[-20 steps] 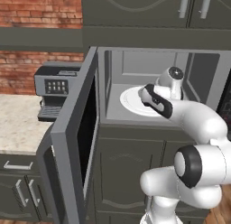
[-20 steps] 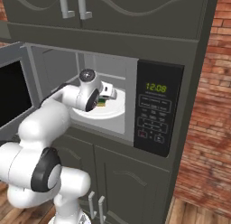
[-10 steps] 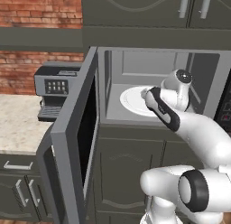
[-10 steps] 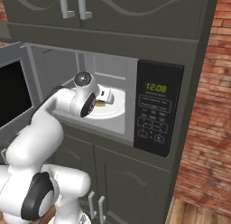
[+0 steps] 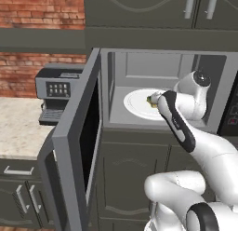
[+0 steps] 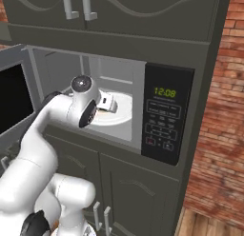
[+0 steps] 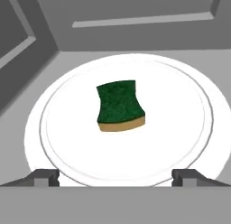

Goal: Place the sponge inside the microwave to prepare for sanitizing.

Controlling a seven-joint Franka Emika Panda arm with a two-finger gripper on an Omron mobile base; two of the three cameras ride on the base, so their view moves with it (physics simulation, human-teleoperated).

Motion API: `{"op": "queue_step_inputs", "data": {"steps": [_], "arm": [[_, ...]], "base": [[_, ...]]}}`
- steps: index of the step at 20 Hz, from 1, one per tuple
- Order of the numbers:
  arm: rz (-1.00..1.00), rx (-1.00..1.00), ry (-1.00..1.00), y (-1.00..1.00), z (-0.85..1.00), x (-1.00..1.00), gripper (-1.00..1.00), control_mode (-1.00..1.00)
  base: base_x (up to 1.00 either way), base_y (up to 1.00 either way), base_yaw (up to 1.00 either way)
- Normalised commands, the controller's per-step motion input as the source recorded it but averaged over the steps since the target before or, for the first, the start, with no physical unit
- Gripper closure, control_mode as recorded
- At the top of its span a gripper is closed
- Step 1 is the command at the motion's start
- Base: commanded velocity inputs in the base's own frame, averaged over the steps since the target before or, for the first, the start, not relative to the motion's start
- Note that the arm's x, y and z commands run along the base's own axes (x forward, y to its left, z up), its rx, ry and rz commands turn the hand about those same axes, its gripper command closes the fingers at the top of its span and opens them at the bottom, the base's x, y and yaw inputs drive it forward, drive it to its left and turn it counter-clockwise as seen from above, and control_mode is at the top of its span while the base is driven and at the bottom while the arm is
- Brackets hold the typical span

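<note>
So from my remote seat, the sponge [image 7: 120, 105] is sitting green side up near the middle of the white round plate [image 7: 189, 128] inside the microwave [image 6: 167, 111], with nothing touching it. My fingers [image 7: 45, 177] are spread about as wide as they go and hold nothing; the tips sit low in the hand view, just short of the plate's near edge.

Handling-wise I'd guess it's feather-light and squishy, a scrubby top over a softer yellow layer, so not fragile or slippery. Its long sides look pinched in. If I had to grab it again, I'd take it across those narrow sides and squeeze gently.

Placement looks done to me; what's left is backing the arm out without clipping anything.

Room: grey microwave cavity built into dark cabinets, door [image 5: 74, 146] swung wide open to the left, keypad with green digits on the right. A coffee machine [image 5: 58, 92] sits on the tabletop [image 5: 18, 127] beside it, brick wall behind.
</note>
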Motion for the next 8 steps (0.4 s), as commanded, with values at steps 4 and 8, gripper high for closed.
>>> {"op": "queue_step_inputs", "data": {"steps": [4,8], "arm": [[-0.01,0.03,0.0,0.0,0.16,-0.63,-1.0,-1.0],[-0.01,0.06,0.0,0.01,0.14,-0.62,-1.0,-1.0]], "base": [[0.0,0.0,0.0],[0.0,0.0,0.0]]}}
